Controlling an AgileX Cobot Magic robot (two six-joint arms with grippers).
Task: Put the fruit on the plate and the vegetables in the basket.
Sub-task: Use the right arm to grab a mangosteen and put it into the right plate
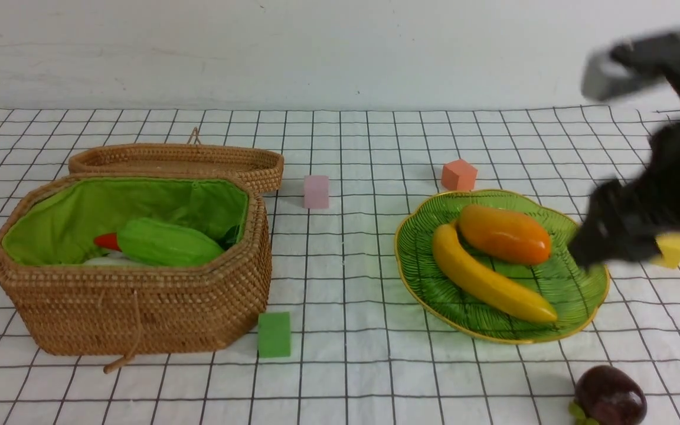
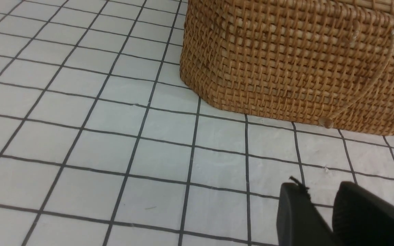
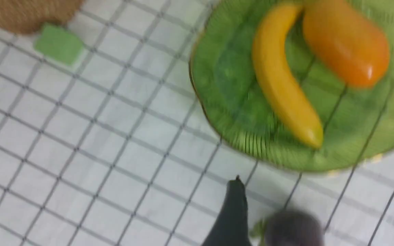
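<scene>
Mangosteen (image 1: 610, 394): alone near the counter's front right corner, last fruit off the plate (image 1: 428, 277).
Right claw (image 3: 320, 218): fingers apart, still up high, reaching to grab it.
Left claw (image 2: 323, 212): nearly together, empty, parked beside the basket (image 2: 296, 61).
Basket fill: gourd (image 1: 166, 242) inside, vegetables sorted.

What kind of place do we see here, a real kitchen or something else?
Probably a robot test table, not a kitchen. A white grid cloth covers the table against a bare wall, the fruit such as the banana looks like glossy plastic, and small foam cubes, like the green one, lie scattered around.
</scene>
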